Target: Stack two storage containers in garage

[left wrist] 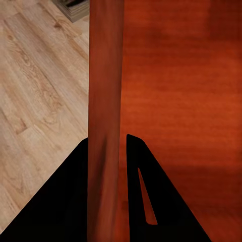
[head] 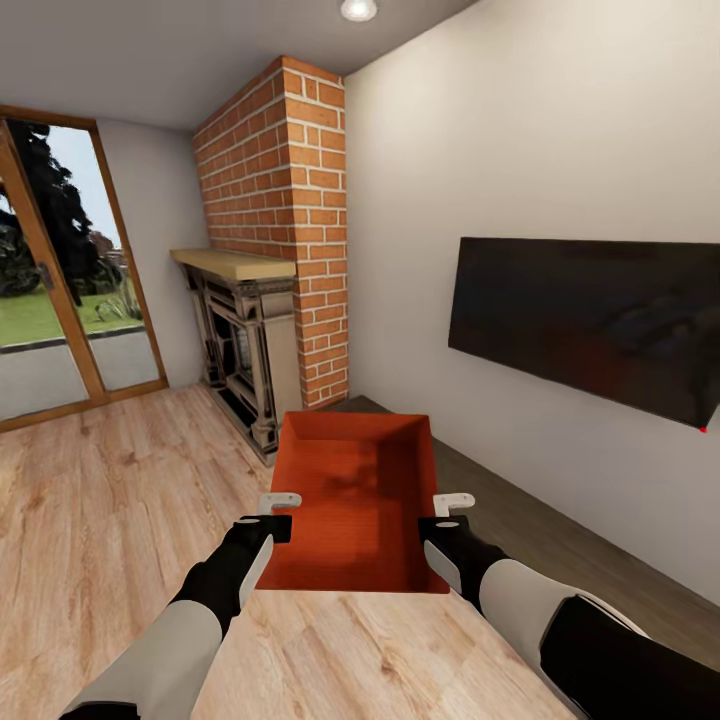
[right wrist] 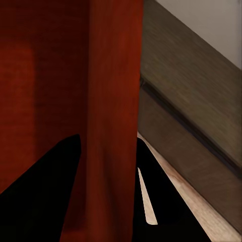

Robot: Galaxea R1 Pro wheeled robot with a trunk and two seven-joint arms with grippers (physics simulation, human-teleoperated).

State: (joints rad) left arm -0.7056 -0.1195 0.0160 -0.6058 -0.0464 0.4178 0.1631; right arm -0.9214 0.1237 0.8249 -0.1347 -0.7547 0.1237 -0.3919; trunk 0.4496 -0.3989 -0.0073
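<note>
Both grippers, left (head: 279, 508) and right (head: 447, 507), pinch opposite side walls of one storage container (head: 355, 500), so I carry it level above the living room plank floor (head: 100, 480), near the brick chimney (head: 290, 200).

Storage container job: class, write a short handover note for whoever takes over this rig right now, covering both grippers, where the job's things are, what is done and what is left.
Left gripper: shut on the storage container, its fingers astride the left wall.
Right gripper: shut on the right wall of the same bin.
The container is held open side up over the wood plank floor, facing the brick chimney and the wall TV: we are in the living room.
Done: one bin gripped.
Left: carry it to the garage, set it down, fetch the second bin and stack it.
</note>
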